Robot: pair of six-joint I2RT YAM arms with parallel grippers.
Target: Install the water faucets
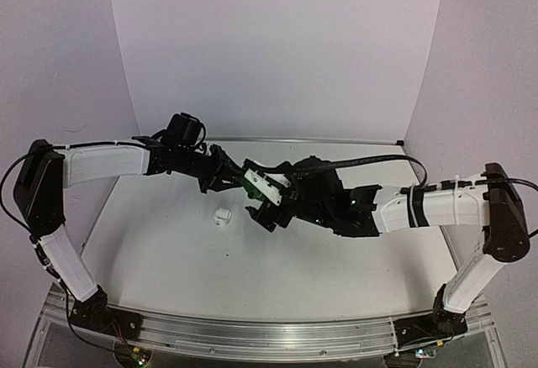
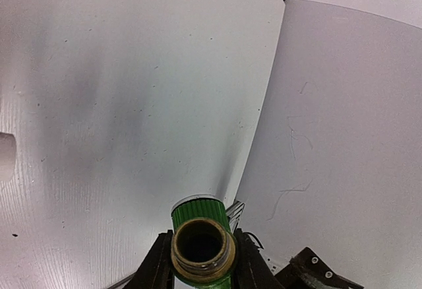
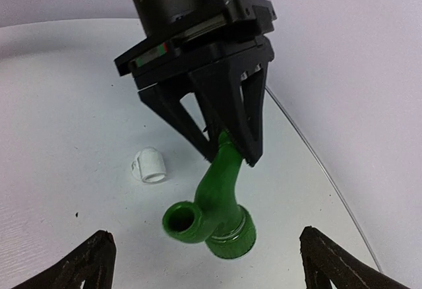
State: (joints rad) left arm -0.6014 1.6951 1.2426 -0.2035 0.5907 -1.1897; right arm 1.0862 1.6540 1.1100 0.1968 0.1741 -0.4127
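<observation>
The black left tool [image 3: 227, 145] clamps the curved stem of the glossy green plastic tap [image 3: 221, 193] above the matte white desk [image 3: 59, 137]. The right tool [image 1: 266, 202] stands fully open beside it, empty. The small white blocky fitting [image 3: 150, 165] lies on the desk nearby.

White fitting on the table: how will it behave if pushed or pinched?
White fitting looks small, hollow plastic: probably light, likely to skid on the smooth table. Rounded body may roll if nudged sideways; probably stiff enough to pinch.
</observation>
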